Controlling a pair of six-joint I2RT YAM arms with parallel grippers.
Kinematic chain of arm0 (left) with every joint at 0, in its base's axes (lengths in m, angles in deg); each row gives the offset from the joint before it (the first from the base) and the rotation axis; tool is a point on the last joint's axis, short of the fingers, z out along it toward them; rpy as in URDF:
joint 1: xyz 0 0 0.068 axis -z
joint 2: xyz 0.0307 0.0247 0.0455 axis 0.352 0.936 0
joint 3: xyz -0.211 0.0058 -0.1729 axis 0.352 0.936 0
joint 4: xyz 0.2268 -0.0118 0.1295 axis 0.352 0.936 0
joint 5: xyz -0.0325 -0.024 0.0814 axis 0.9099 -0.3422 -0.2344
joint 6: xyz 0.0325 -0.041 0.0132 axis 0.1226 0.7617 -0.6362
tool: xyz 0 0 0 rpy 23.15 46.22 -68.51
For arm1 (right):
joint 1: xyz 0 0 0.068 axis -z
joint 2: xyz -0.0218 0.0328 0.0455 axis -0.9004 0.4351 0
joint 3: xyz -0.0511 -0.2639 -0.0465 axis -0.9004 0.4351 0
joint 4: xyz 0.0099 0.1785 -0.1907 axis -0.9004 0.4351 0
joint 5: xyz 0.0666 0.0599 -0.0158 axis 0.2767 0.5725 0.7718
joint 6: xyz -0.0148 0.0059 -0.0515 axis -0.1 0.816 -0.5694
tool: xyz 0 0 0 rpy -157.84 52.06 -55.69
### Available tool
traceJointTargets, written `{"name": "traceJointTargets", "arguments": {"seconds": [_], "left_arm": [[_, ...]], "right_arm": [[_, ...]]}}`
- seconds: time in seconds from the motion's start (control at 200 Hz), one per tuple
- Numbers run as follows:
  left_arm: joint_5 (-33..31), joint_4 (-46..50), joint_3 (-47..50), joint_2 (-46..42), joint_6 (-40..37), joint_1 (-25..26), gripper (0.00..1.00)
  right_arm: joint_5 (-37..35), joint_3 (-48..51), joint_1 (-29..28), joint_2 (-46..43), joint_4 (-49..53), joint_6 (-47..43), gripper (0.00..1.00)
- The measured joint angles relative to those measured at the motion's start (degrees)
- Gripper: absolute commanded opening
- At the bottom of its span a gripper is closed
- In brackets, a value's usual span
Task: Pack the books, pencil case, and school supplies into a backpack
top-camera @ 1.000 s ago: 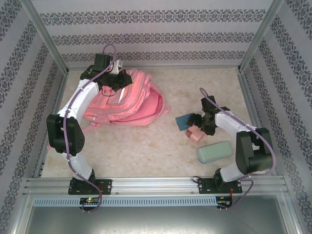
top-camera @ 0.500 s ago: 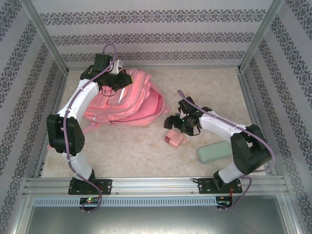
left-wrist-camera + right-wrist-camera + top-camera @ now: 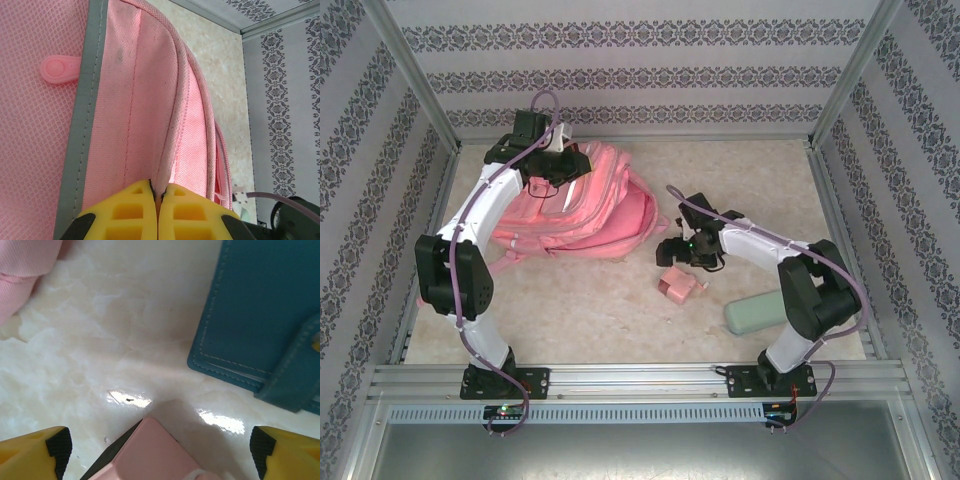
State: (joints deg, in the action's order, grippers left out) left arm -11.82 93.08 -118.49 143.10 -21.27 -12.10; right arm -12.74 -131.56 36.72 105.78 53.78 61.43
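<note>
**Top view.** The backpack [image 3: 590,210] is lying on its side on the table [image 3: 620,330]. My left claw [image 3: 556,166] is pinching the backpack's far edge, closed tight on the fabric. My right claw [image 3: 672,250] is hovering just right of the backpack, spread wide and carrying nothing. The pink box [image 3: 675,286] is lying near the backpack's right side, under that claw. The green pencil case [image 3: 760,312] is lying well to the backpack's right.

**Left wrist.** My left claw [image 3: 157,194] is gripping a seam of the backpack [image 3: 125,100], fingers pressed together on the cloth.

**Right wrist.** My right claw [image 3: 160,442] is standing fully open above the pink box [image 3: 142,457], not touching it. The teal pad [image 3: 260,310] is lying flat beside the box, apart from it. A corner of the backpack [image 3: 25,265] is lying close by.

**Progress.** The box, pad and pencil case are all waiting outside the backpack, so I am judging the packing far from finished. I cannot tell whether anything is lying inside the backpack.
</note>
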Motion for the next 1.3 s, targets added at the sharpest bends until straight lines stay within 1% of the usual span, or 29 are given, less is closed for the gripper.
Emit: {"name": "traceJointTargets", "arguments": {"seconds": [0.165, 0.39, 0.48, 0.629, 0.874, 0.999, 1.299], "left_arm": [[-0.31, 0.02, 0.02, -0.35, -0.33, 0.0, 0.0], [-0.5, 0.02, 0.26, -0.9, -0.37, 0.0, 0.0], [-0.48, 0.02, 0.37, -0.9, -0.35, 0.0, 0.0], [-0.46, 0.02, 0.44, -0.9, -0.35, 0.0, 0.0], [-0.48, 0.02, 0.46, -1.01, -0.37, 0.0, 0.0], [-0.48, 0.02, 0.46, -1.01, -0.37, 0.0, 0.0], [-0.46, 0.02, 0.46, -1.01, -0.37, 0.0, 0.0]], "right_arm": [[1.95, 0.22, -2.45, -0.02, 0.09, -1.18, 0.92], [2.6, 2.19, -9.42, -2.89, 0.07, 0.7, 0.92], [1.46, 2.19, -11.98, -3.15, 0.28, 1.97, 0.92], [-2.62, 1.51, -15.08, -2.71, 2.95, 2.89, 0.92], [-6.82, 0.52, -15.43, -1.14, 4.79, 3.19, 0.92], [-8.02, 0.52, -15.43, -1.14, 5.84, 1.81, 0.9], [-9.9, 0.9, -15.98, -2.73, 9.92, -1.16, 0.91]]}}
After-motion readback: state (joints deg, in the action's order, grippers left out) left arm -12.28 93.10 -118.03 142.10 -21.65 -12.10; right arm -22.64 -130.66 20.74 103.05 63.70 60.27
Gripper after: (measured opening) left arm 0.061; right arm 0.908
